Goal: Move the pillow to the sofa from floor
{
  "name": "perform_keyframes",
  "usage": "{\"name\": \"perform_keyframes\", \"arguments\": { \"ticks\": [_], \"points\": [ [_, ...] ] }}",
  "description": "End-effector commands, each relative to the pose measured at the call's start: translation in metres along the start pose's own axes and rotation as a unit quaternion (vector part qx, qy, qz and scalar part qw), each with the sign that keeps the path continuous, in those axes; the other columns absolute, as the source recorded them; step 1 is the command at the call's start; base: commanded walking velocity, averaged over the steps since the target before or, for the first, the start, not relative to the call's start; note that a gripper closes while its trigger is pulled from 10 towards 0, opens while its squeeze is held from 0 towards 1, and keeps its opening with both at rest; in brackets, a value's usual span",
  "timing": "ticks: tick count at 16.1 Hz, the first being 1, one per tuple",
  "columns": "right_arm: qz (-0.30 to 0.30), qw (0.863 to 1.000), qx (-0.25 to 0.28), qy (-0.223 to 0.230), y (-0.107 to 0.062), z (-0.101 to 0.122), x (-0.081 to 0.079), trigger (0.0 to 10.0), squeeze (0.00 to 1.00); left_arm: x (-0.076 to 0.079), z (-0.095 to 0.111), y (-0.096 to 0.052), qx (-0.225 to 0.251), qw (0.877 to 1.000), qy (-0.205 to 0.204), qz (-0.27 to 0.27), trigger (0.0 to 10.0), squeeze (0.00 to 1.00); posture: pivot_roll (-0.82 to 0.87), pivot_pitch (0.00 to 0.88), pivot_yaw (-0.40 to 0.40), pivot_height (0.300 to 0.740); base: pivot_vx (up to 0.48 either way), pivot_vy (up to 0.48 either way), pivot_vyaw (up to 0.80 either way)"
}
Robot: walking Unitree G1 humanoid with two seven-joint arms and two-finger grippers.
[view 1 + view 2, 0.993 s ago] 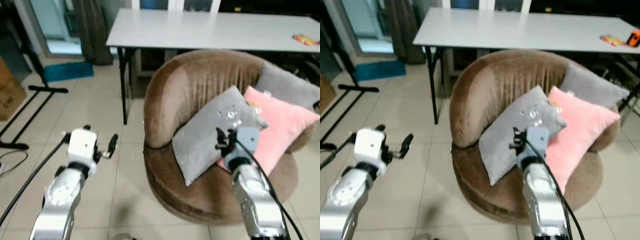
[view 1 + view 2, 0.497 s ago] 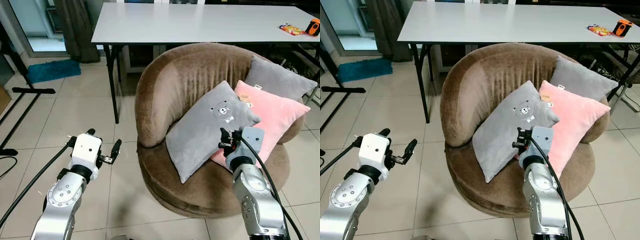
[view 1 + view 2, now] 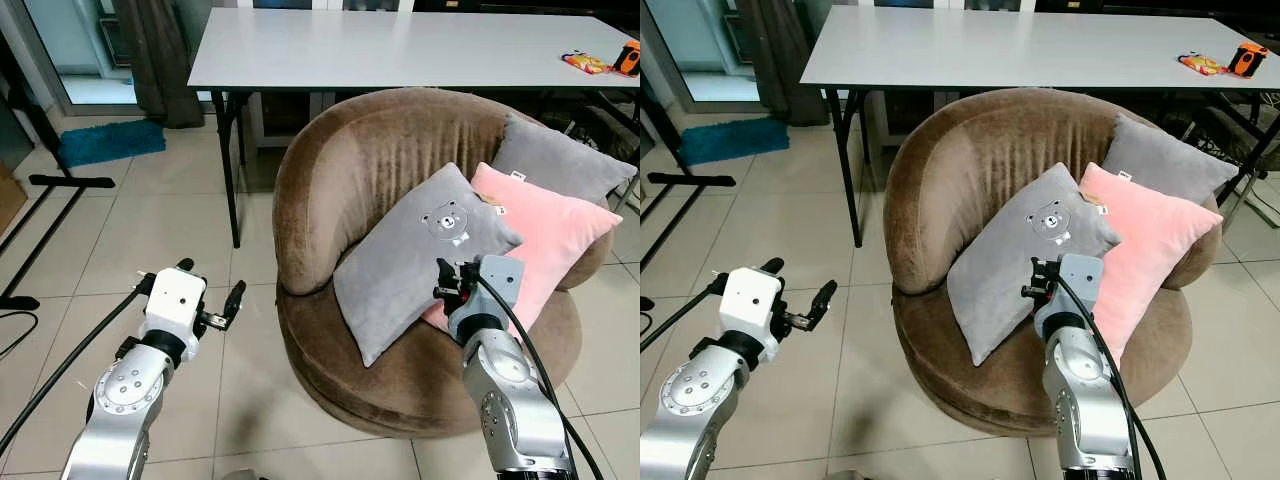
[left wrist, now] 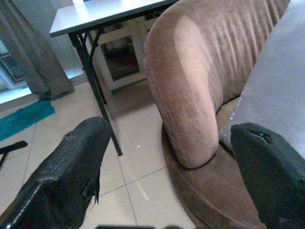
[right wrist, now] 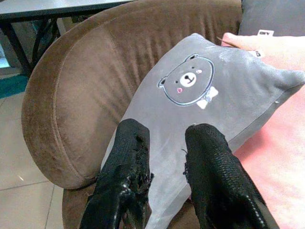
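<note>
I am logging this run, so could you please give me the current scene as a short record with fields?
sofa: round brown armchair on a tiled floor
bear pillow: grey pillow with bear print, leaning on the sofa's backrest, off the floor
other cushions: pink cushion beside it, plain grey cushion behind
left gripper: open, held over the floor tiles left of the sofa, holding nothing
right gripper: fingers slightly apart, just in front of the bear pillow, holding nothing
behind sofa: white table
</note>
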State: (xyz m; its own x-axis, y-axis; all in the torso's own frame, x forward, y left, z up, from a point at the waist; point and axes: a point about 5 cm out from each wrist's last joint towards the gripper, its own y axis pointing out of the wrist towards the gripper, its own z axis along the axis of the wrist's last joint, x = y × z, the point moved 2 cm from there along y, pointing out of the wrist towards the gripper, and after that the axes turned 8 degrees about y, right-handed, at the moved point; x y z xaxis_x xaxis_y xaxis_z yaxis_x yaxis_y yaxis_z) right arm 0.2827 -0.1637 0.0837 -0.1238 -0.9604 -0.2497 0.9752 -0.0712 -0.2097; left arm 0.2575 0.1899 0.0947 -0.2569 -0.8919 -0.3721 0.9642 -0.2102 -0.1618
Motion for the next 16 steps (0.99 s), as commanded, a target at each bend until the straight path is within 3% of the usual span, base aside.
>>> {"name": "perform_keyframes", "arguments": {
  "ticks": [1, 16],
  "points": [
    [0.002, 1.0, 0.003, 0.001, -0.0015, 0.0039, -0.0003, 10.0, 0.0, 0.0025, 0.0009, 0.0012, 0.002, 1.0, -0.003, -0.008, 10.0, 0.0, -0.02, 0.0, -0.009, 0.74, -0.262, 0.0, 0.0],
    [0.01, 1.0, -0.003, -0.001, 0.0016, 0.003, -0.0041, 10.0, 0.0, 0.0014, 0.0029, 0.0037, 0.008, 1.0, 0.001, -0.006, 10.0, 0.0, -0.01, 0.0, -0.015, 0.74, -0.016, 0.0, 0.0]
  ]
}}
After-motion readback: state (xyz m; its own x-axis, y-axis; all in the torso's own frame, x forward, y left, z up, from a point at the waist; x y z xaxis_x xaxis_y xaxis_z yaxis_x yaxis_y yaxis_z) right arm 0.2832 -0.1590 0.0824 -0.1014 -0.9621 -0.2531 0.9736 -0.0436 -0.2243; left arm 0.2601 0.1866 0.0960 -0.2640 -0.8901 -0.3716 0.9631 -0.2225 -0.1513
